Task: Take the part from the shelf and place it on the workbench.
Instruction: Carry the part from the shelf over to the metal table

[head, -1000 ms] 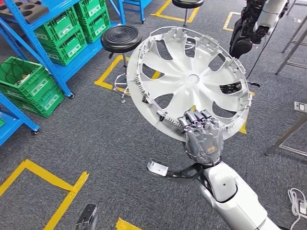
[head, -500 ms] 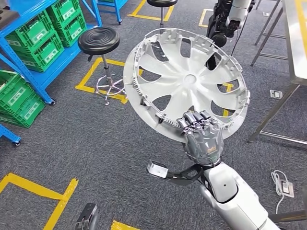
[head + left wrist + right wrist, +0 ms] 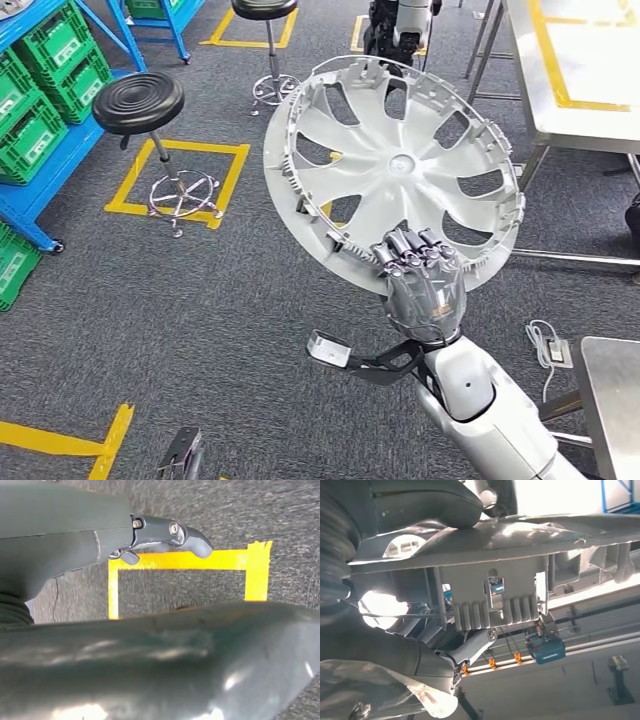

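The part is a large silver wheel cover [image 3: 392, 165] with curved spokes, held tilted above the grey carpet in the head view. My right hand [image 3: 423, 290] grips its near rim, fingers curled over the edge. In the right wrist view the ribbed rim of the wheel cover [image 3: 497, 595] lies across my fingers [image 3: 471, 647]. The steel workbench [image 3: 581, 70], marked with yellow tape, stands at the far right. My left hand [image 3: 68, 535] hangs over the floor with its fingers [image 3: 188, 537] stretched out and nothing in them.
Two black stools [image 3: 140, 100] [image 3: 264, 8] stand on the carpet to the left. A blue shelf with green crates [image 3: 38, 120] lines the left edge. Another robot [image 3: 396, 25] stands at the back. A second steel surface [image 3: 611, 390] sits near right, beside a floor socket [image 3: 555, 350].
The camera has turned right: shelf, crates and stools slid left, and the workbench came into view at the right. The wheel cover stays in my right hand as before.
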You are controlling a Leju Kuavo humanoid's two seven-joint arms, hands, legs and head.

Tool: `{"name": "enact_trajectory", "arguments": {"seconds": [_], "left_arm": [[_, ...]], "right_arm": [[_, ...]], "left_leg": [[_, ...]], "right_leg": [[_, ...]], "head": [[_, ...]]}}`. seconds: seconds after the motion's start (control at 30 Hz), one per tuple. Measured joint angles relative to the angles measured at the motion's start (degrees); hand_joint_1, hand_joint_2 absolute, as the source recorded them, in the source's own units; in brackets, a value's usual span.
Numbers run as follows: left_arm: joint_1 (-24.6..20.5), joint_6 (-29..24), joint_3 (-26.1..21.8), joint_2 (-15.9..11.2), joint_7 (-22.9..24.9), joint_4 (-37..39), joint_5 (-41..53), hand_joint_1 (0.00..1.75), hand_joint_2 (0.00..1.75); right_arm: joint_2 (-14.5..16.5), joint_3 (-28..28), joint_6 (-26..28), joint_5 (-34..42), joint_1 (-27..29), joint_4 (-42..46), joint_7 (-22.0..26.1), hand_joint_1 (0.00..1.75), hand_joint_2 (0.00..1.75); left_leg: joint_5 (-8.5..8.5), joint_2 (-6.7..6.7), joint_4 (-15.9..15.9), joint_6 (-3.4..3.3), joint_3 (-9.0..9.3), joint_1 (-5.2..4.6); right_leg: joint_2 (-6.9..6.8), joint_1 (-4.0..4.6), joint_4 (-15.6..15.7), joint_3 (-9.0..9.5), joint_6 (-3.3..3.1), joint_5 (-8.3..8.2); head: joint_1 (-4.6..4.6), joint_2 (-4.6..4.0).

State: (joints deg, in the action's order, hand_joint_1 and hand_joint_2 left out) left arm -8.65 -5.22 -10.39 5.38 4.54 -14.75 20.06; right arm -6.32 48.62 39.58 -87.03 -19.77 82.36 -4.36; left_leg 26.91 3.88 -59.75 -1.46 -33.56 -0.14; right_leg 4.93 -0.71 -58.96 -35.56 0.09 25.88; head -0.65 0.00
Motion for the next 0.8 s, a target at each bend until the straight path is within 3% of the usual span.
{"name": "enact_trajectory", "arguments": {"seconds": [0.03, 0.1, 0.17, 0.23, 0.27, 0.3, 0.33, 0.37, 0.43, 0.5, 0.6, 0.67, 0.73, 0.8], "left_arm": [[-0.01, -0.01, -0.04, -0.09, 0.01, 0.0, 0.0, 0.0, 0.0], [-0.2, 0.05, -0.07, -0.11, 0.01, 0.0, 0.0, 0.0, 0.0], [-0.4, 0.21, -0.16, 0.0, -0.03, 0.0, -0.01, 0.0, 0.0], [-0.35, 0.37, -0.3, 0.17, -0.08, 0.0, -0.01, 0.0, 0.0], [-0.25, 0.43, -0.37, 0.25, -0.1, 0.0, 0.02, 0.0, 0.0], [-0.15, 0.45, -0.43, 0.31, -0.11, 0.0, 0.06, 0.0, 0.0], [-0.07, 0.46, -0.47, 0.37, -0.12, 0.0, 0.1, 0.0, 0.0], [-0.04, 0.46, -0.51, 0.41, -0.14, 0.0, 0.14, 0.0, 0.0], [-0.06, 0.46, -0.54, 0.48, -0.16, 0.0, 0.15, 0.0, 0.0], [-0.1, 0.46, -0.57, 0.5, -0.17, 0.0, 0.15, 0.0, 0.0], [-0.1, 0.46, -0.62, 0.5, -0.19, 0.0, 0.15, 0.0, 0.0], [-0.21, 0.46, -0.64, 0.5, -0.19, 0.0, 0.15, 0.0, 0.0], [-0.23, 0.46, -0.65, 0.5, -0.19, 0.0, 0.15, 0.0, 0.0], [-0.05, 0.46, -0.66, 0.5, -0.19, 0.0, 0.15, 0.0, 0.0]], "right_arm": [[0.01, 0.0, 0.0, 0.0, 0.04, 0.01, -0.01, 1.75, 1.75], [-0.01, -0.02, 0.01, 0.0, 0.13, 0.02, -0.02, 1.75, 1.75], [-0.03, -0.04, 0.02, 0.0, 0.17, 0.02, -0.01, 1.75, 1.75], [-0.04, -0.03, 0.02, 0.01, 0.19, 0.01, 0.06, 1.75, 1.75], [-0.04, -0.02, 0.02, 0.02, 0.2, -0.01, 0.1, 1.75, 1.75], [-0.05, -0.01, 0.02, 0.02, 0.25, -0.04, 0.13, 1.75, 1.75], [-0.07, -0.01, 0.02, 0.02, 0.27, -0.07, 0.14, 1.75, 1.75], [-0.08, -0.01, 0.02, 0.02, 0.28, -0.1, 0.16, 1.75, 1.75], [-0.1, -0.01, 0.02, 0.03, 0.26, -0.14, 0.21, 1.75, 1.75], [-0.1, -0.02, 0.02, 0.04, 0.24, -0.15, 0.26, 1.75, 1.75], [-0.1, -0.05, 0.02, 0.04, 0.32, -0.2, 0.22, 1.75, 1.75], [-0.1, -0.07, 0.02, 0.04, 0.34, -0.2, 0.17, 1.75, 1.75], [-0.1, -0.06, 0.02, 0.04, 0.35, -0.21, 0.22, 1.75, 1.75], [-0.1, -0.04, 0.02, 0.04, 0.38, -0.25, 0.28, 1.75, 1.75]], "left_leg": [[0.1, 0.38, 0.7, -0.25, 0.29, -0.07], [-0.06, -0.69, 1.87, -0.28, 0.62, -0.03], [-0.56, -1.94, 3.33, -0.28, 1.12, 0.3], [-0.87, -3.16, 3.83, -0.34, 1.27, 0.42], [-0.87, -3.84, 3.79, -0.35, 1.24, 0.41], [-0.83, -4.51, 3.74, -0.3, 1.22, 0.44], [-0.76, -5.15, 3.66, -0.21, 1.22, 0.48], [-0.65, -5.73, 3.53, -0.05, 1.23, 0.55], [-0.24, -6.67, 3.04, 0.57, 1.2, 0.62], [0.16, -7.38, 2.35, 1.22, 1.03, 0.41], [0.44, -8.23, 1.95, 1.69, 1.01, 0.3], [2.01, -7.19, 0.16, 2.08, 0.4, 0.55], [5.53, -5.31, -6.08, 2.39, -2.17, 0.7], [8.31, -4.64, -13.56, 2.33, -5.58, 0.67]], "right_leg": [[0.48, -0.16, 0.05, -0.23, 0.31, -0.17], [1.11, -0.3, 0.23, -0.75, 0.99, -0.43], [-0.8, -0.03, -1.32, -1.92, 1.47, 0.94], [-3.56, 0.06, -7.27, -4.63, 1.82, 4.39], [-4.16, -0.02, -11.01, -6.22, 2.05, 5.99], [-4.42, -0.1, -13.71, -7.32, 2.27, 6.76], [-4.61, -0.19, -14.53, -7.53, 2.48, 6.53], [-4.87, -0.28, -12.96, -6.55, 2.67, 5.28], [-6.44, -0.26, -5.32, -2.26, 2.92, 2.16], [-7.51, -0.03, -0.03, 0.73, 2.37, 0.98], [-6.46, 0.13, 0.33, 0.88, 0.99, 1.06], [-5.62, 0.01, 0.37, 0.85, 0.25, 0.87], [-4.79, -0.02, 0.41, 0.84, -0.25, 0.74], [-3.67, 0.15, 0.4, 0.83, -0.41, 0.68]], "head": [[0.08, 0.0], [0.24, 0.0], [0.02, 0.0], [-0.22, 0.0], [-0.28, 0.0], [-0.28, 0.0], [-0.28, 0.0], [-0.28, 0.0], [-0.3, 0.0], [-0.31, 0.0], [-0.34, 0.0], [-0.29, 0.0], [-0.22, 0.0], [-0.21, 0.0]]}}
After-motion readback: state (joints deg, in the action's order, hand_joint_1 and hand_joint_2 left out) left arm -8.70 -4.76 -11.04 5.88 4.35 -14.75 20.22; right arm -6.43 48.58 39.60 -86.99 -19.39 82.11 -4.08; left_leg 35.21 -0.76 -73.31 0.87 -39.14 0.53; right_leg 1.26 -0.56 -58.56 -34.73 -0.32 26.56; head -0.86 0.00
